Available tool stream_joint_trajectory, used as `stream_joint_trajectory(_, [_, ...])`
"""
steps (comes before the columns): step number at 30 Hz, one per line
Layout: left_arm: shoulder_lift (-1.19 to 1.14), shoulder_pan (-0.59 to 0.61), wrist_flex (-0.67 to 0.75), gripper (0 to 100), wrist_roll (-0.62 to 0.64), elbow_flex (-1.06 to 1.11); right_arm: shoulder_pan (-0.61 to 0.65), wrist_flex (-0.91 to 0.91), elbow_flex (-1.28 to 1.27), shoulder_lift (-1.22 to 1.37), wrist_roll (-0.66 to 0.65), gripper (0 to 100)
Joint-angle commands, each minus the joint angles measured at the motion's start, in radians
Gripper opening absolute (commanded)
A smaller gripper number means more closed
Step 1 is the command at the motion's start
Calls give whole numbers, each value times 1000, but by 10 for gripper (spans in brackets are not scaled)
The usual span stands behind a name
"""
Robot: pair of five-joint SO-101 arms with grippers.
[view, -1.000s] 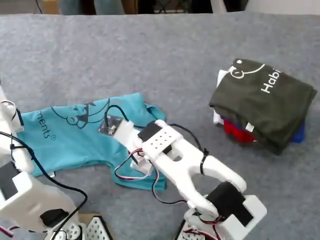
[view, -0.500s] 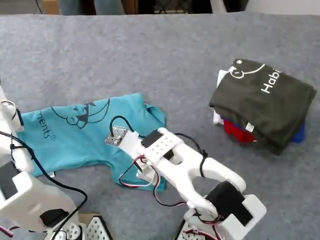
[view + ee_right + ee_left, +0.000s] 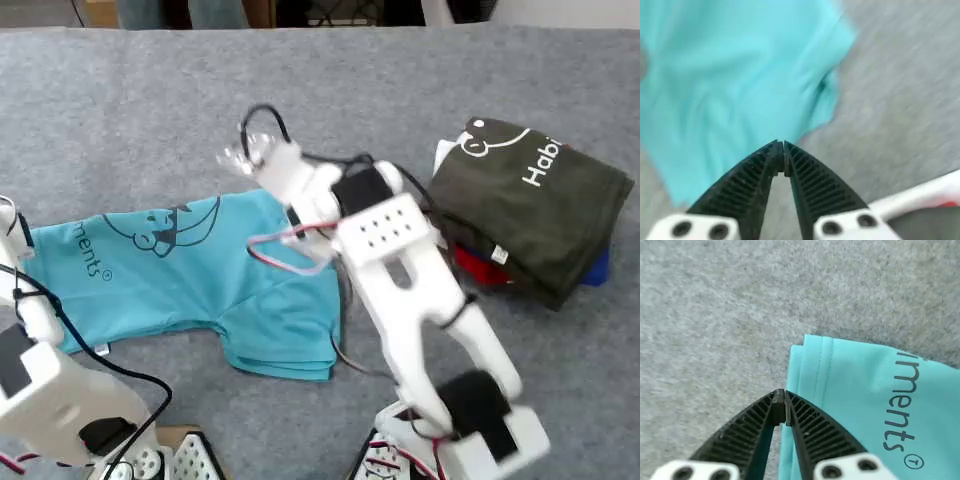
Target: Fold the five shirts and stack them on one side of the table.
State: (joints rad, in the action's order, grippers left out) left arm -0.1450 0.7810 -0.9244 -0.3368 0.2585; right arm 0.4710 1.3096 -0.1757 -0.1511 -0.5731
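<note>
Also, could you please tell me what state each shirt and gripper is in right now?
teal shirt: lying flat, partly folded, not stacked.
shirt stack: folded and piled up.
left gripper: shut, at the teal shirt's edge.
right gripper: shut, raised, holding nothing.

The right hand lifts off the teal shirt and swings beyond its far edge.

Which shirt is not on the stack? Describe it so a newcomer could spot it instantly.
On the grey table, look to the side opposite the folded stack. The teal shirt lies alone there, spread flat and partly folded, the only teal garment, with dark print.
</note>
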Motion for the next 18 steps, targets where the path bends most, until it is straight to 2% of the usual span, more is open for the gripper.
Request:
stream_joint_trajectory(1, [-38,-21,14,29,-3,-61,18,-98,148,154,87,14])
stream_joint_trajectory(9, [-285,10,6,28,-9,-217,17,-117,463,610,190,14])
stream_joint_trajectory(14, [-358,27,5,28,-11,-285,-69,-114,653,857,192,14])
stream_joint_trajectory(18, [-364,30,5,28,-52,-291,-141,-43,848,1012,195,14])
